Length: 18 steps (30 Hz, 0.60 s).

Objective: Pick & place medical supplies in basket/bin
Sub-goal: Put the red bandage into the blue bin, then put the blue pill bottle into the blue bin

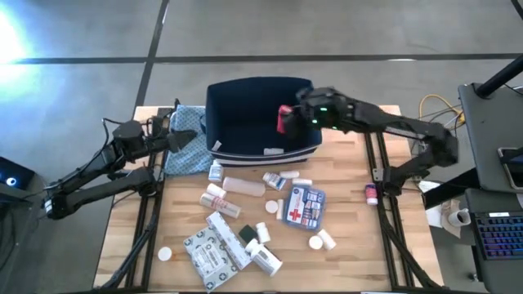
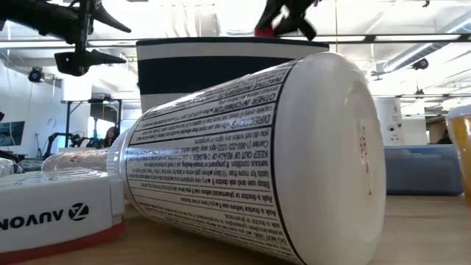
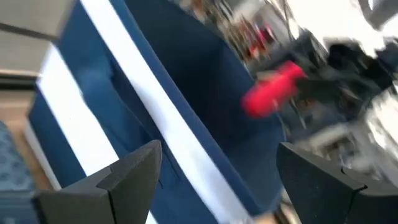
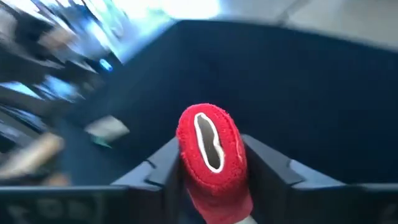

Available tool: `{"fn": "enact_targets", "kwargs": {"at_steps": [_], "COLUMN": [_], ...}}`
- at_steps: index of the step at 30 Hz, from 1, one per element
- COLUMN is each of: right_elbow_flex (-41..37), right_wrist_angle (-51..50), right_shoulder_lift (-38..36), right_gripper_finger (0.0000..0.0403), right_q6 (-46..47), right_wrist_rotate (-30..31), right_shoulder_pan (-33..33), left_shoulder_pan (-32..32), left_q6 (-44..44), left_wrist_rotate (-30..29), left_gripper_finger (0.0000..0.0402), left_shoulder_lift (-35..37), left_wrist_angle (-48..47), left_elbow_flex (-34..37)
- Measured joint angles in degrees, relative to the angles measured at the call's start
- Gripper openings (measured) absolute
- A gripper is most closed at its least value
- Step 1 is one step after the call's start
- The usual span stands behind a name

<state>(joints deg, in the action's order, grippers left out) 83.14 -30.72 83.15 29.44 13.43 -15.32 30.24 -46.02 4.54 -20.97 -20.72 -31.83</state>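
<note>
The dark navy bin (image 1: pixel 222 122) stands at the table's far middle, its white-striped wall (image 2: pixel 221 66) rising behind the supplies. My right gripper (image 1: pixel 289 119) hangs over the bin's right half, shut on a red roll (image 4: pixel 208 146) with a flattened hollow core. The roll also shows in the left wrist view (image 3: pixel 272 88) and the low view (image 2: pixel 263 29). My left gripper (image 3: pixel 217 155) waits open at the bin's left side, above the blue patterned cloth (image 1: pixel 186 145). White bottles (image 1: pixel 243 186), a first-aid box (image 1: pixel 304 206) and printed packets (image 1: pixel 214 249) lie on the table. My right gripper pinches the red roll by its round sides (image 4: pixel 186 168) between its two fingers (image 4: pixel 267 165). The roll's open end faces toward the wrist. The fingers slant down from the table's right over the bin. The roll is lifted clear, above the bin's inside.
A small white card (image 1: pixel 274 151) lies in the bin by its near wall. A large white printed bottle (image 2: pixel 250 162) lies on its side close to the low camera. A small bottle (image 1: pixel 370 193) sits at the table's right edge. Bare wood shows at the near right.
</note>
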Motion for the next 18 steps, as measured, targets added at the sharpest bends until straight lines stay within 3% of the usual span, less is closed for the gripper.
{"fn": "enact_targets", "kwargs": {"at_steps": [3,9,14,18], "right_elbow_flex": [3.34,10.01,15.96,19.95], "right_wrist_angle": [-5.72,-9.82,-10.06,-13.93], "right_shoulder_lift": [5.01,11.04,12.48,12.48], "right_gripper_finger": [0.0206,0.0298,0.0352,0.0368], "right_q6": [-1.85,-9.63,-13.84,-12.76], "right_wrist_rotate": [2.28,10.19,16.98,18.12], "right_shoulder_pan": [-0.42,2.23,4.1,3.58], "left_shoulder_pan": [-0.26,-1.49,-1.76,-5.43], "left_q6": [0.68,0.08,-2.05,-6.44], "left_wrist_rotate": [3.82,3.93,3.14,4.48], "left_gripper_finger": [0.0296,0.0296,0.0296,0.0296], "left_shoulder_lift": [-0.13,-2.14,-7.06,-12.02], "left_wrist_angle": [-6.33,-21.39,-22.92,-22.94], "left_elbow_flex": [0.0,0.0,0.4,1.63]}}
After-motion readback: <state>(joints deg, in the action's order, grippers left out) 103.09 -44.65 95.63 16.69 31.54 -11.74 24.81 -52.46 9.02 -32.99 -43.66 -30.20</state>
